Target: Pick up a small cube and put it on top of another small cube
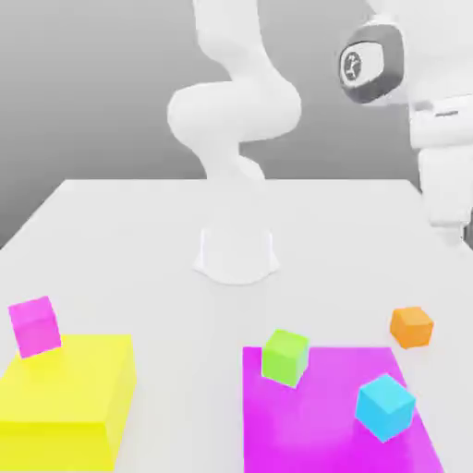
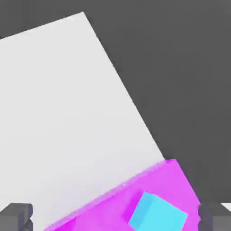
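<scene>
The small orange cube [image 1: 411, 326] rests on the white table, just off the far right corner of a flat magenta block [image 1: 319, 420]. On that block stand a green cube [image 1: 285, 357] and a cyan cube [image 1: 385, 406]. My gripper [image 1: 450, 222] hangs high at the exterior view's right, above and in front of the orange cube, touching nothing. In the hand view the gripper [image 2: 115, 219] is open, its dark fingers [image 2: 16, 216] far apart, and the cyan cube [image 2: 158, 214] lies far below on the magenta block [image 2: 169, 180].
A large yellow block [image 1: 65, 397] sits at the front left with a small magenta cube [image 1: 35, 325] tilted on its far edge. The arm's white base [image 1: 236, 254] stands mid-table. The table [image 1: 139, 240] ends well behind the gripper on the right.
</scene>
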Robot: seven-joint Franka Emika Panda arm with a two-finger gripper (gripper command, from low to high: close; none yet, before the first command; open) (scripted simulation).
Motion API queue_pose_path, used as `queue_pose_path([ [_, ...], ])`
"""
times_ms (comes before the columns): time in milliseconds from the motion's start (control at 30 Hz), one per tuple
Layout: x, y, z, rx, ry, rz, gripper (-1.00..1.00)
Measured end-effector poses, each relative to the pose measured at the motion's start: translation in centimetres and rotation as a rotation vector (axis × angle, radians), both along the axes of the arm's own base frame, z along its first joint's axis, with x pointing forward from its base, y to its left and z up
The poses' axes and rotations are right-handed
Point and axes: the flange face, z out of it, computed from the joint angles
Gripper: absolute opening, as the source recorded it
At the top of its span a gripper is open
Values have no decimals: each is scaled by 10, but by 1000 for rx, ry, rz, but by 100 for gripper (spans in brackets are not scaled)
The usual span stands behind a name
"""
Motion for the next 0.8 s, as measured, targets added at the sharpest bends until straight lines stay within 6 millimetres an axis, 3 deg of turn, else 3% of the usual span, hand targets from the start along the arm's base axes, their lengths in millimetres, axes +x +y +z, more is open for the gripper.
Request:
queue_pose_path([
  [100,-57,28,-62,-76,70,249,0],
  [167,-91,31,-100,-124,118,393,0],
  [233,-102,31,-124,-139,137,439,0],
  [400,-105,30,-174,-142,145,452,0],
  [433,-106,29,-181,-143,145,453,-100],
  [633,-106,29,-184,-145,145,453,-100],
  [800,-105,30,-148,-144,145,452,-100],
])
